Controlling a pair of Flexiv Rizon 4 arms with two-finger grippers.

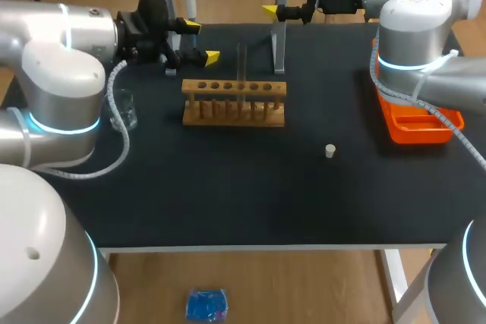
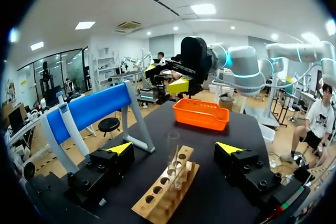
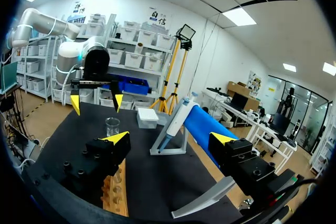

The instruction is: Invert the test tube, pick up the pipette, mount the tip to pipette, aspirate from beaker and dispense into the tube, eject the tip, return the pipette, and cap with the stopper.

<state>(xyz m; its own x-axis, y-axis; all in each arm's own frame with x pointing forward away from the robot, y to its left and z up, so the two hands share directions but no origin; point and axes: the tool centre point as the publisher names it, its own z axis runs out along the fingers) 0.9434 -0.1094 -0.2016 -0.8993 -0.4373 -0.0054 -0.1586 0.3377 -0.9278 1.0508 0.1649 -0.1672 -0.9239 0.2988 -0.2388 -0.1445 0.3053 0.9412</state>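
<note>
Jaws all spread | test tube [image 2: 172, 151] upright in rack [image 2: 157, 199], ahead of left jaws | pipette [image 3: 175, 121] ahead of right jaws

Table [image 1: 228, 195] in front of the rack [image 1: 234, 111] holds only the stopper [image 1: 330, 150]; 1 test tube [image 1: 241, 62] sticks up above it.

Clear glass test tube [image 1: 241, 66] upright in a middle hole of the wooden rack [image 1: 234, 104], toward the far edge of the table [image 1: 228, 195]. White pipette [image 3: 176, 121] leaning, narrow end down, on the blue stand [image 3: 200, 123] at the far edge. Clear beaker [image 1: 124, 114] upright near the left edge. Small white stopper [image 1: 330, 151] lying alone, right of the middle.
</note>
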